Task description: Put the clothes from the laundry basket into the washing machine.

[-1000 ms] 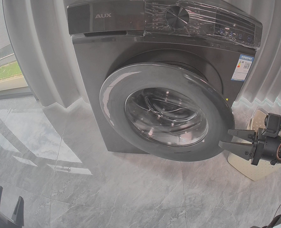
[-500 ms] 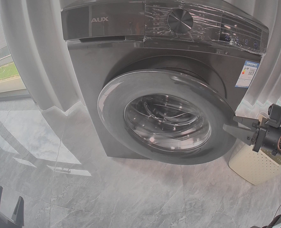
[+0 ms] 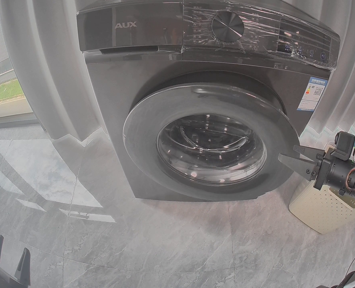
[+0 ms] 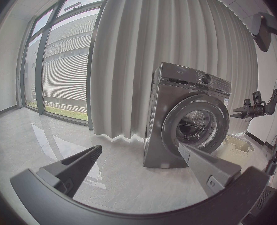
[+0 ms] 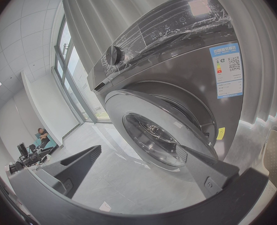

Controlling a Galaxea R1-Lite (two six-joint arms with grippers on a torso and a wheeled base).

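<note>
The grey washing machine (image 3: 193, 61) stands against the curtain. Its round glass door (image 3: 209, 145) is ajar, hinged on its left side, and the right wrist view shows a gap behind the door (image 5: 163, 132). My right gripper (image 3: 288, 153) is open at the door's right rim, with one finger against the edge. A cream perforated laundry basket (image 3: 325, 209) sits on the floor right of the machine, under my right arm. My left gripper (image 3: 7, 257) hangs low at the near left, open and holding nothing, far from the machine (image 4: 188, 110).
White curtains (image 3: 45, 61) hang behind and beside the machine. A large window (image 4: 63, 66) is to the left. The grey tiled floor (image 3: 145, 237) in front of the machine is open. The basket (image 5: 276, 153) stands close to the machine's right corner.
The door has swung in toward the machine front, with my right gripper following at its right rim. The head view shifted slightly after the earliest frame. The left arm has not moved.
</note>
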